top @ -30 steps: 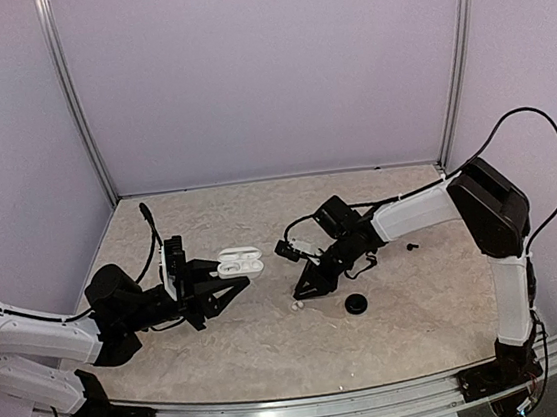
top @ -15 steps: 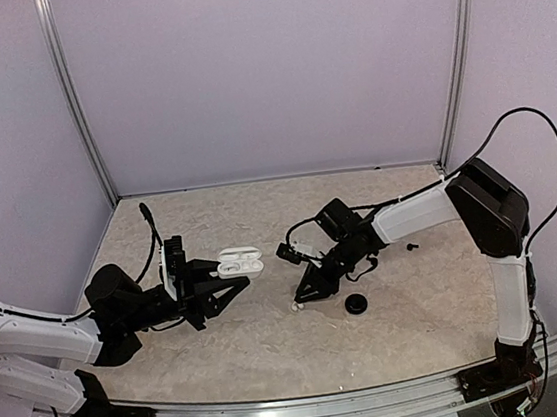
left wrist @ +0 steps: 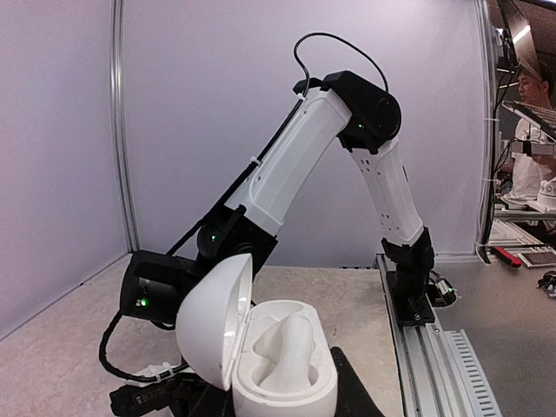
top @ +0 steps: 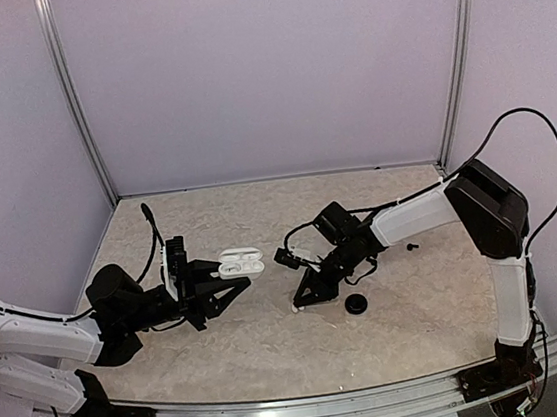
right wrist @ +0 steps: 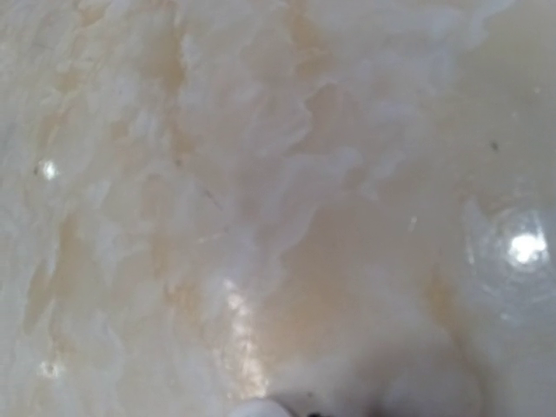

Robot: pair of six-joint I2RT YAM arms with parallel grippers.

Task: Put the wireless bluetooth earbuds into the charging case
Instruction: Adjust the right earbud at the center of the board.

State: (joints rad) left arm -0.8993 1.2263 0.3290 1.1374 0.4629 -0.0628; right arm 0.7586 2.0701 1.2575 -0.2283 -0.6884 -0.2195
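Watching from overhead, I start with the table. Its glossy, mottled pale surface is my first worry: the white earbuds barely stand out against it, and a nudged piece could skid somewhere I lose sight of it.

The right arm reaches down and left across the middle, so its own bulk hides most of the pick spot from above. The left arm lies low on the left. The left end effector is clamped on the charging case, with the lid standing open. If that grip is shallow, a push from an incoming earbud could twist the case or tip it out.

The right end effector has its tips down at the table, just left of the black disc and apart from the case. I cannot tell whether its fingers are together or apart, nor whether they hold anything. Its wrist camera shows only blurred table with a white sliver at the bottom edge.

Of the earbuds I make out just one white speck at those tips, and I cannot say whether it is one piece or both. A pinch slightly off centre could squirt so small and smooth a piece away. It could also trap both at once, or lift one turned wrongly for its socket.
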